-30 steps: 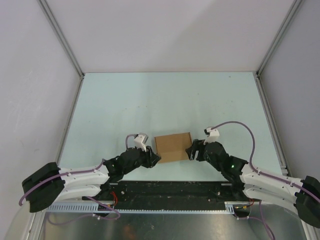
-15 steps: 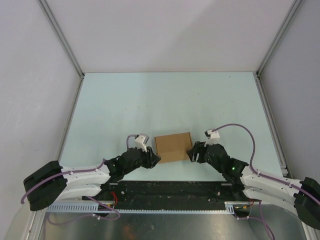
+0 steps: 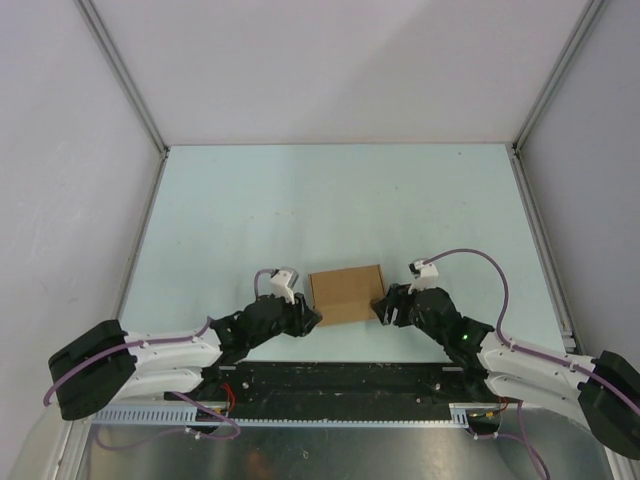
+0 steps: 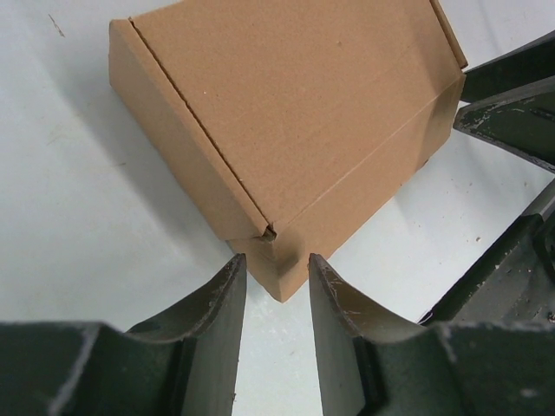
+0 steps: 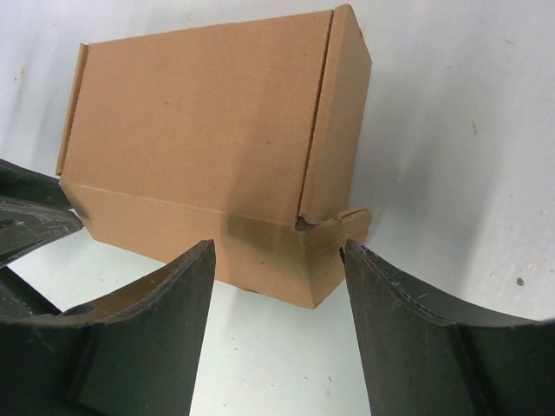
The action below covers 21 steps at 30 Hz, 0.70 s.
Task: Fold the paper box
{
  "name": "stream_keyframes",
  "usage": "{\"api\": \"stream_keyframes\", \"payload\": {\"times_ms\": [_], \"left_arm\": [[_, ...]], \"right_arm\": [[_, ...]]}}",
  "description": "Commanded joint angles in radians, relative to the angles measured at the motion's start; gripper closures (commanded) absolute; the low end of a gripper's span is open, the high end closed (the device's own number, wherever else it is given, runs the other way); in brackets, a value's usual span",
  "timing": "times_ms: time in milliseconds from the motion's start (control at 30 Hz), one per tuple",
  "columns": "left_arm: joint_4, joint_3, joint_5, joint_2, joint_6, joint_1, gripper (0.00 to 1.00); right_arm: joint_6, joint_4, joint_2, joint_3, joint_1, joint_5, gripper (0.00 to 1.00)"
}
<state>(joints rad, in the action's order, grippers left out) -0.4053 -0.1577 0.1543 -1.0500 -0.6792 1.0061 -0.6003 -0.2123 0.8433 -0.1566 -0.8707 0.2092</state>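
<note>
The paper box [image 3: 346, 292] is a closed tan carton lying flat on the pale table, just ahead of both arms. My left gripper [image 3: 314, 316] sits at its near-left corner. In the left wrist view that corner of the paper box [image 4: 295, 113] pokes between the fingertips, and the left gripper [image 4: 276, 264] is part open around it. My right gripper [image 3: 381, 308] is at the near-right corner. In the right wrist view the paper box [image 5: 199, 130] shows a slightly bulged corner flap, and the right gripper [image 5: 277, 251] stands open astride that corner.
Grey enclosure walls with aluminium rails [image 3: 125, 85] close in the table on three sides. The black mounting plate [image 3: 330, 380] for both arm bases runs along the near edge. Bare pale table [image 3: 340, 200] lies beyond the box.
The right gripper has crept a little left toward the box corner and its jaws have narrowed slightly. The left gripper and the box have stayed put.
</note>
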Motion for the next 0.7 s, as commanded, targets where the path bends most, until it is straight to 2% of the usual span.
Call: {"api": "stream_keyframes", "payload": {"times_ms": [0,400,533,667], "left_arm": [[-0.020,-0.045,-0.001,-0.008,0.017,0.005,0.60],[-0.024,-0.051,-0.007,-0.025,0.017,0.005,0.60],[-0.026,-0.051,-0.006,-0.028,0.018,0.005,0.60],[-0.027,-0.057,-0.012,-0.034,0.020,0.005,0.60]], "right_arm": [[0.027,-0.088,0.008,0.009,0.018,-0.034,0.35],[0.028,-0.131,0.043,0.009,0.024,-0.080,0.44],[0.030,-0.113,0.023,0.008,0.025,-0.074,0.42],[0.023,-0.117,0.023,0.008,0.027,-0.088,0.46]]}}
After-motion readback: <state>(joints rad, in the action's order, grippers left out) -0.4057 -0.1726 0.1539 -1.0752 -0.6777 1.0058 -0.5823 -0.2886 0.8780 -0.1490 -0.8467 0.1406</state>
